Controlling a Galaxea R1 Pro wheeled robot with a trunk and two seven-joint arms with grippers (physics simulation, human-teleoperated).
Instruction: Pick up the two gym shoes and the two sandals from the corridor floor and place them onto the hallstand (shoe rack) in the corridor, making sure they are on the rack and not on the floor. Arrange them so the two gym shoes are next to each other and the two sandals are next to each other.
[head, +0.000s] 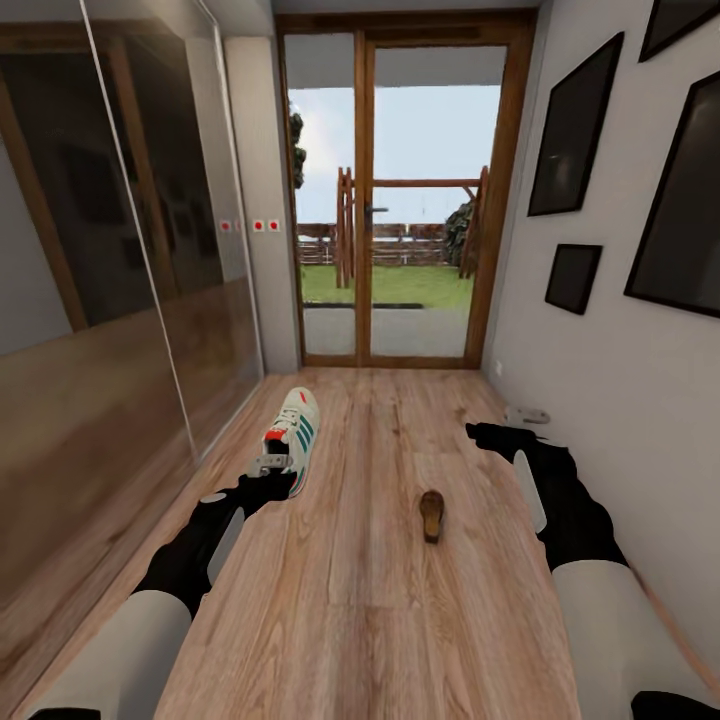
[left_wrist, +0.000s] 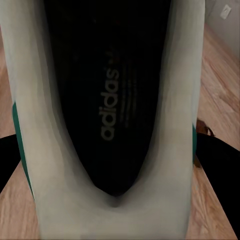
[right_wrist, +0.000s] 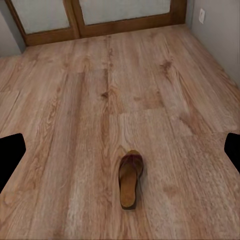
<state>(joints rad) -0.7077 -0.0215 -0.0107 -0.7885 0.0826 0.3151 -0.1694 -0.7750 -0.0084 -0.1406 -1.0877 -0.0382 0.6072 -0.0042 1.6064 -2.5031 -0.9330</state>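
Left hand (head: 268, 480) grips a gym shoe (head: 293, 427) beside the mirrored wall (head: 110, 300); right hand (head: 492, 434) spread open; sandal (head: 432, 514) lies mid-floor (head: 370, 600).

A glass double door (head: 400, 200) in a brown wooden frame closes the far end, with grass and a wooden fence (head: 400, 243) outside. Dark picture frames (head: 572, 125) hang on the right wall; mirrored panels (head: 110, 200) line the left.

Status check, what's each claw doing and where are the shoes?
Left claw at heel of gym shoe, grip unconfirmed. Right claw open, empty. Sandal lies loose on the floor between the arms. Path to it open.
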